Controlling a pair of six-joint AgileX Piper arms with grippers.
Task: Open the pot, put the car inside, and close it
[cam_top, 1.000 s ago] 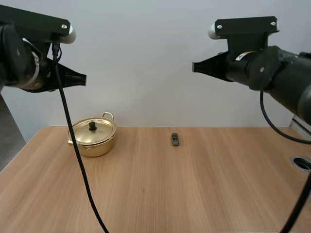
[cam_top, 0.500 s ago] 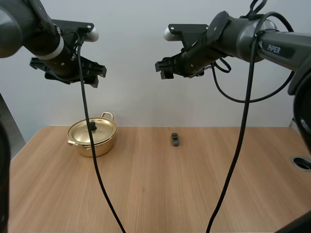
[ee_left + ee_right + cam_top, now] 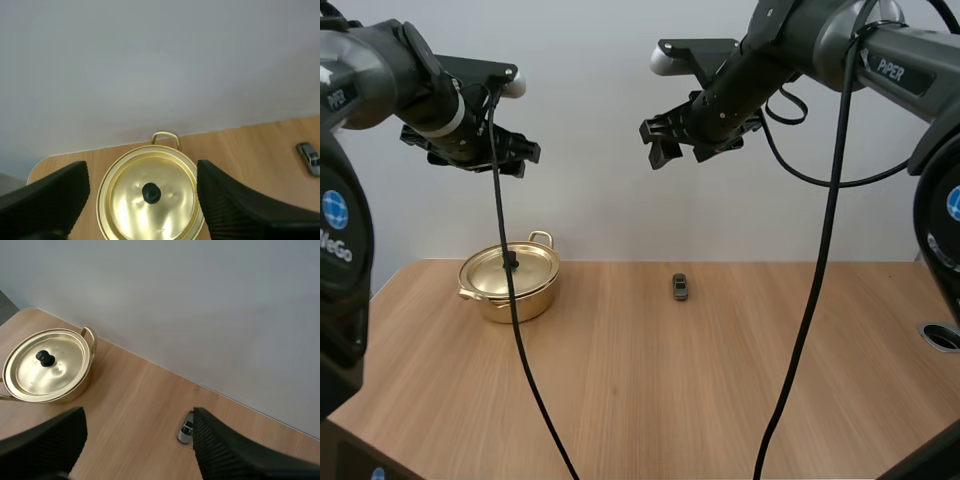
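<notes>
My left claw (image 3: 470,148) is now hanging high over the gold pot (image 3: 510,285). A second ago it was close to the camera, far out to the left. Its fingers are spread wide, and in the left wrist view the lid's black knob (image 3: 151,192) is sitting right between them, far below. The lid (image 3: 510,270) is staying shut on the pot, and the pot is staying put at the far left of the worktop (image 3: 640,400).

The little car (image 3: 680,287) is also staying where it was, far back near the middle, well apart from the pot.

My right claw (image 3: 695,138) is now hanging high over the car, after swinging in from the right. Its fingers are spread too and holding nothing.

So I think the job is only starting: the left claw is getting lined up for the knob and the right one for the car.

The pot is sitting near the left edge and close to the back wall, so there is little room behind it. The bare wood between pot and car, and all the near side, is looking like good room for laying the lid down.
</notes>
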